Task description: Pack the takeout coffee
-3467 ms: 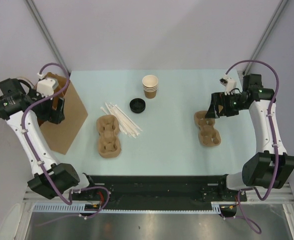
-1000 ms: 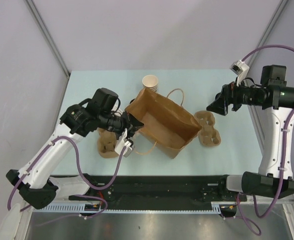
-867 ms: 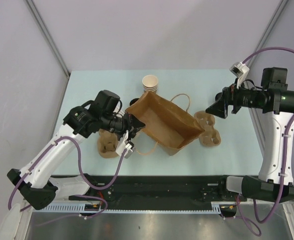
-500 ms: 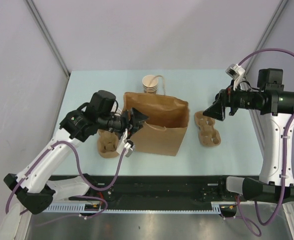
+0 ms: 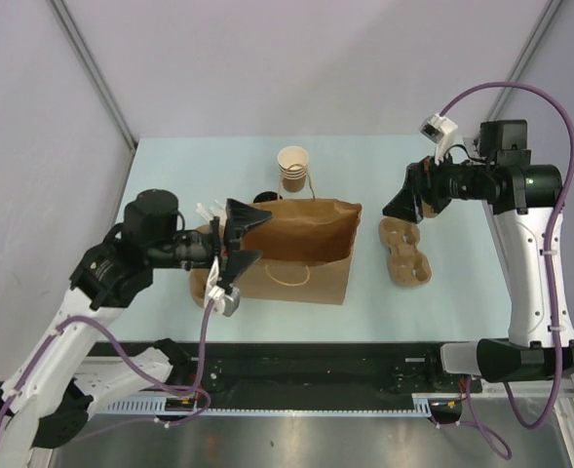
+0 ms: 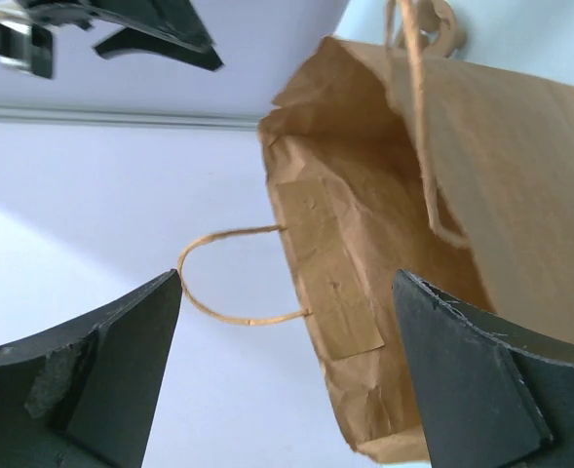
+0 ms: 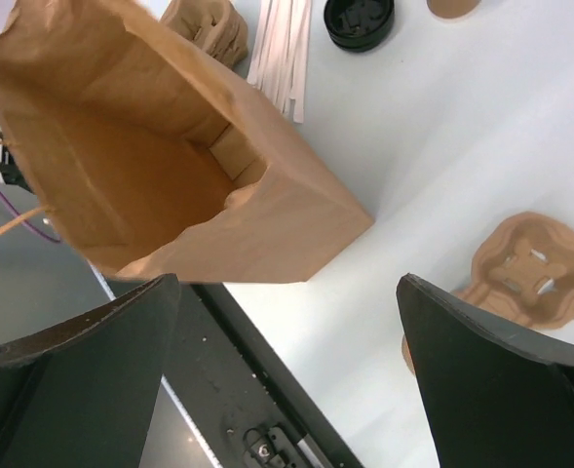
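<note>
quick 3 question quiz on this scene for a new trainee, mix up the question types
1. True or false: the paper bag stands upright with its mouth open.
2. The left gripper holds: A) a bag handle B) a cup C) nothing
3. Fill in: in the top view, the fully visible pulp cup carrier lies to the bag's ____.
Key: 1 true; 2 C; 3 right.

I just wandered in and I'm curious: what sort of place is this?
Probably a robotics test booth staged as a coffee takeout counter: plain grey walls around a small table, with an open paper bag, stacked paper cups and pulp cup carriers.
</note>
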Robot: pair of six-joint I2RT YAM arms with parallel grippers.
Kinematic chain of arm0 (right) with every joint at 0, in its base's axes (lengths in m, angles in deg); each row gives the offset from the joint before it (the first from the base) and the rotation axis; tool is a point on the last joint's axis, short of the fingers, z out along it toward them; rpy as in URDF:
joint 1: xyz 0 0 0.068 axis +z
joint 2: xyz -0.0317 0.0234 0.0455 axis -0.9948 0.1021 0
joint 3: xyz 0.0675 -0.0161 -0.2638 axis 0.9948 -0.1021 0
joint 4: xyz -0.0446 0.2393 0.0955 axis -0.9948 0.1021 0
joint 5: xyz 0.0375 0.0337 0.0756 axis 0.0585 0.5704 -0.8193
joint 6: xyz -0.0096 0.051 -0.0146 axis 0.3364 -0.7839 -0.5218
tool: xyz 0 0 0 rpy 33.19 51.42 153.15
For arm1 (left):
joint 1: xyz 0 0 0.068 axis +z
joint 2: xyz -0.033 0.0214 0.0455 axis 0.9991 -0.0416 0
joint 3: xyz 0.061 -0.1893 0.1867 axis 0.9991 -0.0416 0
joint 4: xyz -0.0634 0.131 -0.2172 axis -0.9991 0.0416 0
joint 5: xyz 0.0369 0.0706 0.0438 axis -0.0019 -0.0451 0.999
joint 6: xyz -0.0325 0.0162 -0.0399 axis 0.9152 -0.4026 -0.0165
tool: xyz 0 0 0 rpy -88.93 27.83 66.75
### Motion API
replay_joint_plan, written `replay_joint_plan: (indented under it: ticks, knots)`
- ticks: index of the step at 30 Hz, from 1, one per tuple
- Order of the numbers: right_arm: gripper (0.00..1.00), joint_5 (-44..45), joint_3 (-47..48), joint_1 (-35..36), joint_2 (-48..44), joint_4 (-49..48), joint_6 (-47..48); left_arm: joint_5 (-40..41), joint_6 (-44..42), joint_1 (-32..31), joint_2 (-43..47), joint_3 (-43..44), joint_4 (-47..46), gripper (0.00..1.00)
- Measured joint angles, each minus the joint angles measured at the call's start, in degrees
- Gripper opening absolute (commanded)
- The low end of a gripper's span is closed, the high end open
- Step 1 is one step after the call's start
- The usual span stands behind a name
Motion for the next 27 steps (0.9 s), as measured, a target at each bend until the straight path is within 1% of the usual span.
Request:
replay_joint_plan:
  ticks: [5,9,13,16,19,20,22,23,24,26,27]
  knots:
    - [1.00,4.8,0.6,5.9,0.0,-3.5,-2.2,0.0,6.0,0.0,5.6,0.0,-0.3,0.96]
    - [1.00,9.3,4.8,12.4,2.0,-5.5,-1.7,0.0,12.3,0.0,9.7,-0.9,-1.4,0.96]
    - [1.00,13.6,9.4,18.9,6.2,-7.3,0.5,0.7,20.4,0.3,13.6,-3.1,-4.8,0.96]
    - [1.00,18.1,11.4,23.7,9.9,-8.2,2.9,3.7,28.0,0.4,16.6,-6.5,-9.0,0.96]
    - [1.00,21.9,12.7,28.3,14.2,-8.6,5.2,9.3,37.0,0.5,18.8,-8.9,-12.9,0.97]
    - [1.00,22.8,13.0,29.5,15.6,-8.6,5.8,11.0,39.3,0.5,19.2,-9.1,-13.6,0.99]
    - [0.97,23.8,13.8,31.1,18.0,-8.7,6.7,14.6,44.6,0.7,20.0,-9.3,-15.0,0.99]
    - [0.94,24.2,14.0,31.7,19.0,-8.7,7.1,16.0,47.1,1.2,20.6,-9.7,-15.9,1.00]
    - [0.82,24.5,14.0,32.4,19.7,-8.7,7.5,17.4,49.7,2.3,21.6,-10.2,-16.6,1.00]
    - [0.66,24.9,14.0,33.3,20.7,-8.6,8.2,19.7,53.8,4.6,23.1,-10.7,-17.0,1.00]
    - [0.42,25.0,14.0,33.7,21.0,-8.6,8.4,20.7,55.6,5.6,23.6,-10.7,-17.0,0.99]
